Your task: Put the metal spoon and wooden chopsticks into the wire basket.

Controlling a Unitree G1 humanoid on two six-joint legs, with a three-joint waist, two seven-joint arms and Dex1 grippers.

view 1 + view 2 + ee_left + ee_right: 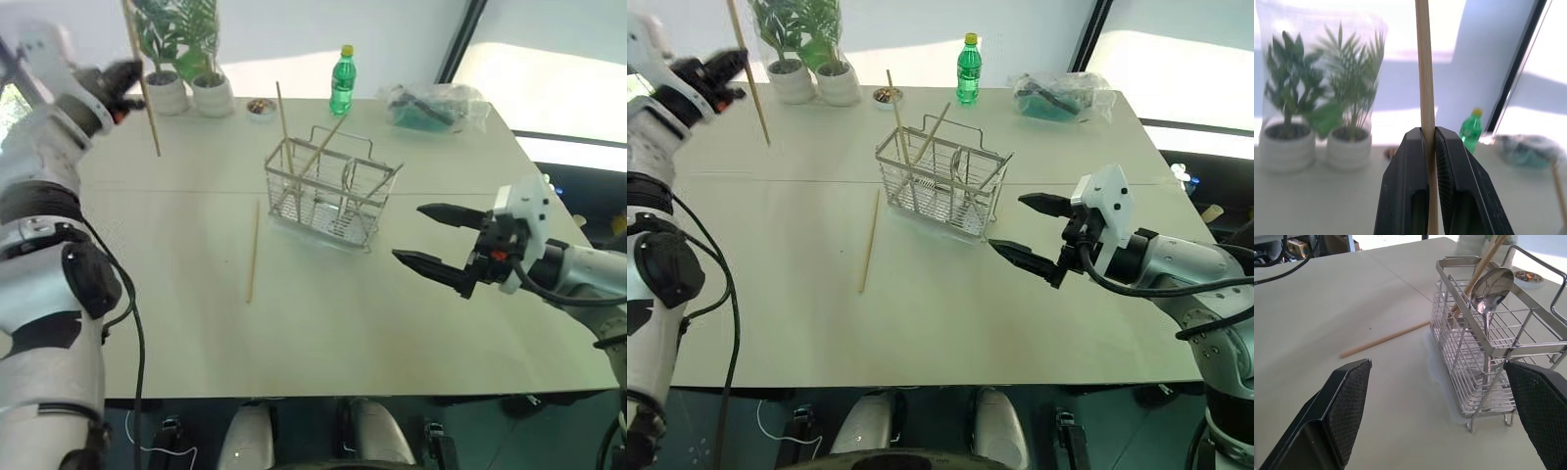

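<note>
Tan wood, head views: the left gripper (125, 78), raised at the table's far left, is clamped on one of the wooden chopsticks (143, 83), which hangs near upright, likely so its lower tip can drop into the caddy.
Second stick: another chopstick (253, 252) lies flat on the table (323, 323), just left of the wire basket (333, 191), not yet picked up.
Basket contents: two chopsticks (897, 122) lean inside it, their tops above the rim.
Right side: the right gripper (1027, 233) hovers near the basket's right end, jaws spread wide, holding nothing.
Left wrist view: both fingers (1410, 186) pinch the stick between them.
Right wrist view: the metal spoon (1488, 296) stands in a compartment, bowl up; the sticks lean in the farther part of the basket.
</note>
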